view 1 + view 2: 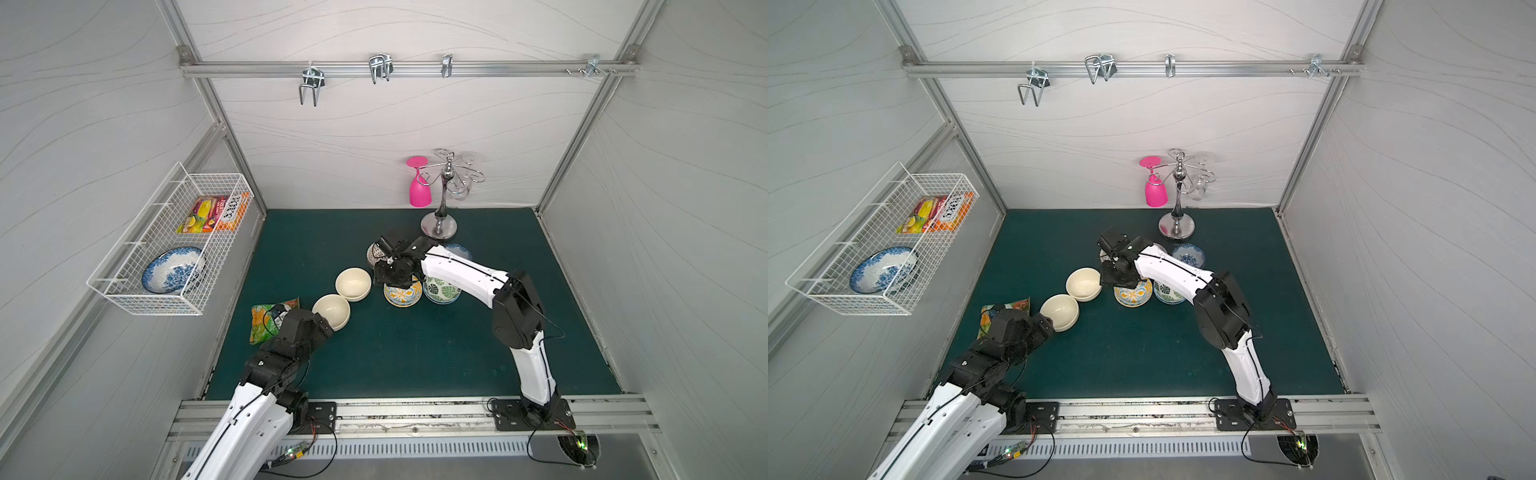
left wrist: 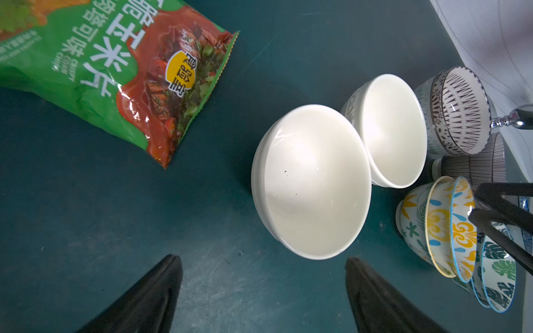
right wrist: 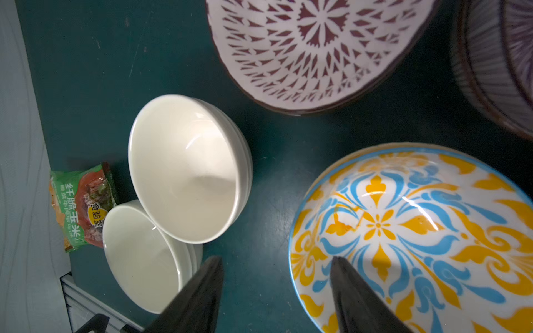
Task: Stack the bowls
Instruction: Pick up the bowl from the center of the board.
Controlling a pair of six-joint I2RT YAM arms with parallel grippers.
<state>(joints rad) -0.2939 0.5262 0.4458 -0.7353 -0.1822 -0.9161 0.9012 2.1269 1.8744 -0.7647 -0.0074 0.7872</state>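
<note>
left gripper (image 2: 261, 256): jaws spread wide, nothing held. Lower left of centre in both top views, over the edge of the snack bag (image 1: 270, 318).
near cream bowl (image 2: 311, 184): on the green mat (image 1: 415, 353), straight ahead of the left gripper. Its closest rim is about level with the jaw tips and sits toward one jaw, not centred. Rim not straddled yet.
far cream bowl (image 1: 353, 283): up and right of the near one in both top views, rims touching. Relief pattern on its outer wall. In the right wrist view both cream bowls show layered rims, so each looks like a nested pile.
right gripper (image 3: 275, 257): jaws apart, not clamped on anything. One jaw hangs over the inside of the floral bowl, the other over bare mat, so that bowl's rim lies between them.
yellow-blue floral bowl (image 3: 403, 230): centre of both top views, under the right wrist. The left wrist view shows several nested rims.
green leaf bowl (image 1: 441, 291): just right of the floral one, partly under the right arm.
purple lattice bowl (image 3: 311, 43): just beyond the right gripper, toward the back wall.
axis: bowls are round, no long axis. My read is that only the rim side facing each gripper matters.
nearer arm: left for the cream pair, right for the patterned cluster.
likely next: right jaws pinch the floral rim. Left needs a small sideways shift to straddle the cream rim.
</note>
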